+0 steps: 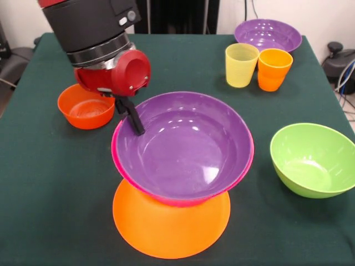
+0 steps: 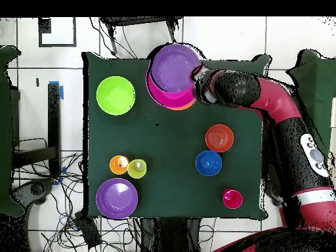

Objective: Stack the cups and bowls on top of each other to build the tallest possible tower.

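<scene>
**Tower at two bowls; gripper at the purple bowl's rim**

Nearest the front camera stands the tower (image 1: 177, 188). Its base is the large orange bowl (image 1: 166, 230), upturned on the green table (image 1: 50, 188). A hot pink bowl (image 1: 123, 169) sits upright on it, and a wide purple bowl (image 1: 191, 147) is held just above the pink one.

The gripper (image 1: 132, 117) is at the left rim of the purple bowl. One dark finger reaches down inside the rim against the inner wall. The second finger is outside the wall.

To one side lies the lime green bowl (image 1: 313, 159), upright and well apart from the tower. Behind the gripper sits the small red-orange bowl (image 1: 86, 106).

Farther back, the pale yellow cup (image 1: 241, 65) and the orange cup (image 1: 273, 69) stand just beside each other, with the second purple bowl (image 1: 268, 34) behind them. The overhead view adds a small blue bowl (image 2: 208, 163) and a hot pink cup (image 2: 231, 198).

Handling judgement: these glossy plastic pieces look light, stiff and slippery. Grasp each one across its thin rim wall. The upturned base gives a narrow seat, so any sideways push at the rim could tip the tower.
</scene>
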Controlling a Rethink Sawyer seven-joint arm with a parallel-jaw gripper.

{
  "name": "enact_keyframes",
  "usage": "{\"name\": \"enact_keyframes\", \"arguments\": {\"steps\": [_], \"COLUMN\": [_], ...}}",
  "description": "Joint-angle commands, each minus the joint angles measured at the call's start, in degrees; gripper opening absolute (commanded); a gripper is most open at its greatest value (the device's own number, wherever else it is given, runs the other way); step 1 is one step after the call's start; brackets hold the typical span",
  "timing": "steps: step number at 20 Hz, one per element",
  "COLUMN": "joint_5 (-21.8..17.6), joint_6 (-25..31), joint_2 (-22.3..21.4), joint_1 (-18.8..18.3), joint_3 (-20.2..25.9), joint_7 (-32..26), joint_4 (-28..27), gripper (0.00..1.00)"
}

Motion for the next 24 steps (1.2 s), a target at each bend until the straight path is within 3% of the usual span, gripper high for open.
{"name": "enact_keyframes", "arguments": {"steps": [1,4,5,19,24], "joint_5": [-4.13,-4.14,-4.12,-4.75,-4.32], "joint_6": [7.31,10.34,10.89,3.18,3.79], "joint_2": [2.6,3.01,2.69,-3.17,-6.97], "joint_1": [1.74,2.01,2.34,3.3,4.49], "joint_3": [0.85,0.52,0.16,-2.08,-3.17], "joint_7": [-19.7,-21.36,-20.98,-11.95,-8.72], "joint_4": [-6.85,-7.61,-7.11,3.24,5.61], "gripper": [0.0,0.0,1.0,1.0,1.0]}}
